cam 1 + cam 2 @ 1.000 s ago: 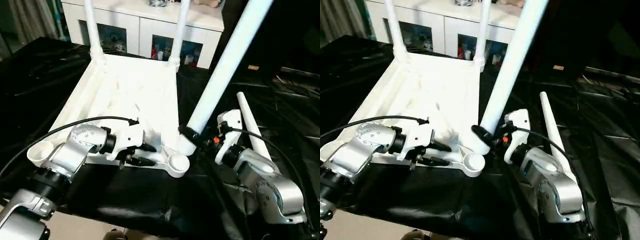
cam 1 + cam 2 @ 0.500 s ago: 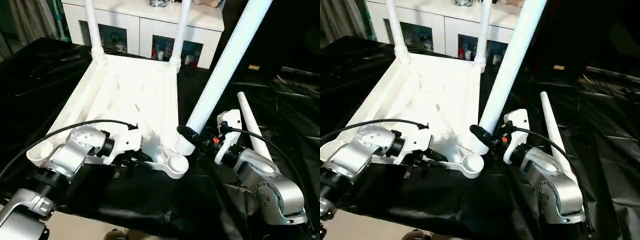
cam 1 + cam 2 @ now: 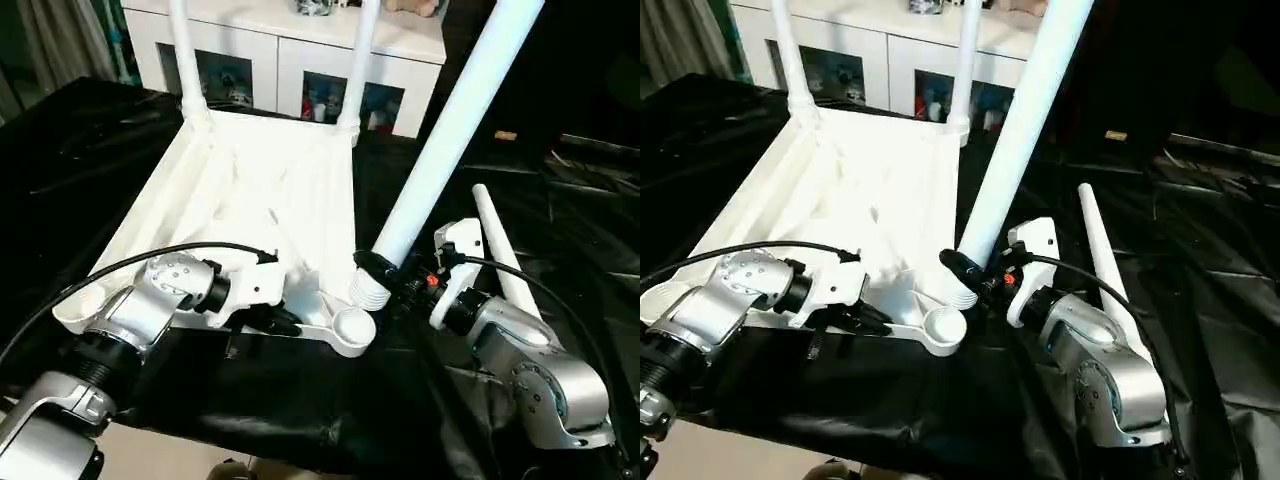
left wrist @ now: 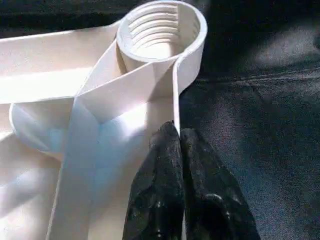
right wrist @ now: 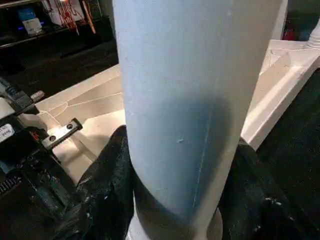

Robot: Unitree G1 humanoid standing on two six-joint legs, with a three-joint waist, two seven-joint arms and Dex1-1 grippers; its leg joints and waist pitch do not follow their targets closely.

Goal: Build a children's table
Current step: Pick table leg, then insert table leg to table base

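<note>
Alignment decides this step: the third leg [image 3: 450,140], clamped near its threaded foot between the closed fingers of the right gripper [image 3: 372,268], leans well off vertical just beside the open corner socket [image 3: 352,327]. It should be brought upright and centred over the socket's threads before any turning, or the threads will likely cross. The left gripper [image 4: 180,150] has its fingers pressed together, pinching the thin rim wall of the table top [image 3: 260,190] close to that socket; a firm hold there should keep the top from sliding on the drape. The children's table lies upside down on the black-draped work table [image 3: 90,130], ribbed underside up, its near edge towards the work table's front edge. Two legs [image 3: 182,55] already stand in the far corner sockets. A fourth leg [image 3: 500,250] lies loose on the drape towards the right edge. The near left socket [image 3: 75,305] is empty.
</note>
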